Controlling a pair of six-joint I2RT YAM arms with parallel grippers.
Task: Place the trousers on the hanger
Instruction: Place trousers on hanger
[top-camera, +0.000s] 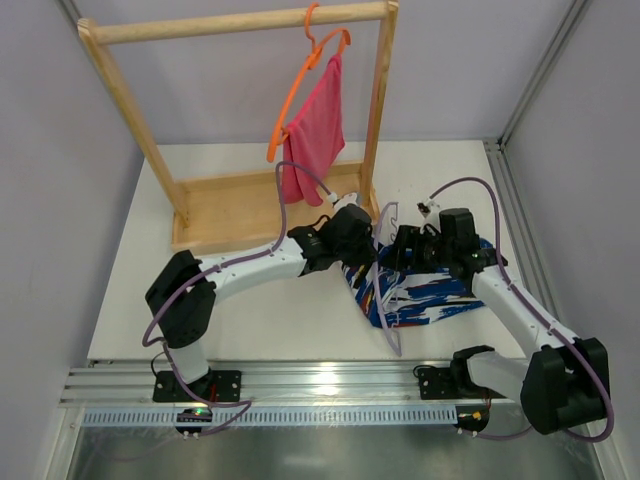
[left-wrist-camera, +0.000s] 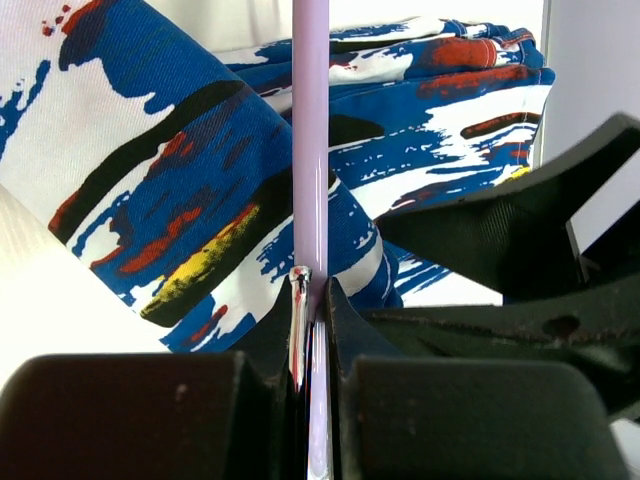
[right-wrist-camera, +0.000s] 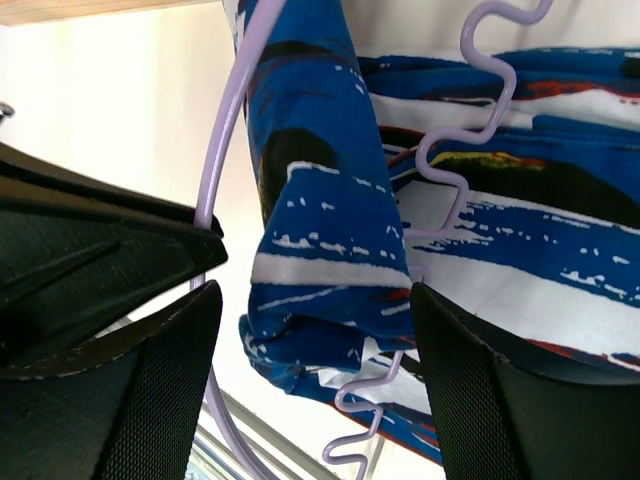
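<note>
Shown by top view: wooden rack at rear of table, orange hanger with pink cloth hung on rail; trousers heaped on table between arms.

Left wrist view: left hand clamped shut on smooth translucent lilac hanger, beside metal hook.

Right wrist view: right hand spread wide, soft brushstroke-print fold hung between fingers, not pinched; wavy notched hanger arm seen against fabric.
</note>
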